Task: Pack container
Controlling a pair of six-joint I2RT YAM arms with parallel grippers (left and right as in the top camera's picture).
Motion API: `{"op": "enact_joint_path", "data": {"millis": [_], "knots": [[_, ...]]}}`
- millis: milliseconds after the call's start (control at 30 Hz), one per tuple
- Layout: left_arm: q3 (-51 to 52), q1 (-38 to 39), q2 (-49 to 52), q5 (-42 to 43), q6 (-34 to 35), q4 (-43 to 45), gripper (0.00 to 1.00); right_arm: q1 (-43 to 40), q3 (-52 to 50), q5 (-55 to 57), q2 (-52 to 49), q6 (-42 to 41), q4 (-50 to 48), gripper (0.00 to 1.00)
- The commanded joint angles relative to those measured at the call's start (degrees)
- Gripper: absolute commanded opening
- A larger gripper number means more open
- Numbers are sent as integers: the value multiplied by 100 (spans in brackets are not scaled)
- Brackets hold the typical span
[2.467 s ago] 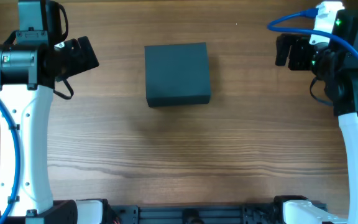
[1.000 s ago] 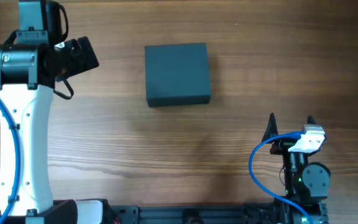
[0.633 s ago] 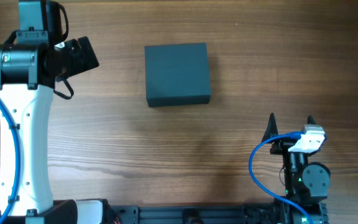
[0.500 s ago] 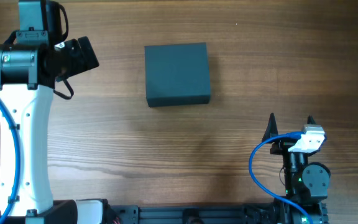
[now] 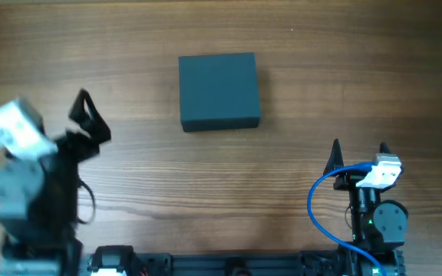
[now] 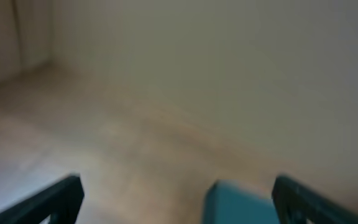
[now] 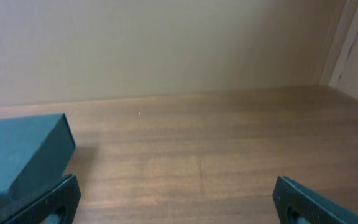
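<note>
The container [image 5: 219,90] is a dark teal-grey square box, lid shut, standing at the table's far centre. It shows blurred at the bottom of the left wrist view [image 6: 238,204] and at the left edge of the right wrist view [image 7: 20,155]. My left gripper [image 5: 90,119] is blurred at the near left, fingers wide apart and empty [image 6: 179,202]. My right gripper [image 5: 357,151] is at the near right, open and empty [image 7: 176,202], pointing toward the far edge. Both grippers are well apart from the container.
The wooden table [image 5: 221,184] carries nothing else that I can see. A plain beige wall [image 7: 166,43] rises behind the table's far edge.
The left arm has swung from the far left down to the near left and is blurred by motion. The right arm moved to the near right earlier and has stayed there. The container has not moved.
</note>
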State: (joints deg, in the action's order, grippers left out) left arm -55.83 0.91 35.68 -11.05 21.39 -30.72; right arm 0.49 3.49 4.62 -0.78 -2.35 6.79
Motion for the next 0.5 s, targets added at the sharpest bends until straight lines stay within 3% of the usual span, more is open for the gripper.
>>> {"op": "enact_joint_path", "data": {"millis": [0,33,100,467], "knots": [[2155,20,-1235,133,501,1563,100,-9,-13,98,63,-83,-37,100],[2992,20,-1696,136,503,2201,100,-9,-13,98,63,-79,-37,100],[3630,20,-2059,138,503,2437,100,-9,-13,98,63,-81,-37,100],[5040,20,-3088,94,479,2197,100,-9,-13,98,63,-79,-37,100]]}}
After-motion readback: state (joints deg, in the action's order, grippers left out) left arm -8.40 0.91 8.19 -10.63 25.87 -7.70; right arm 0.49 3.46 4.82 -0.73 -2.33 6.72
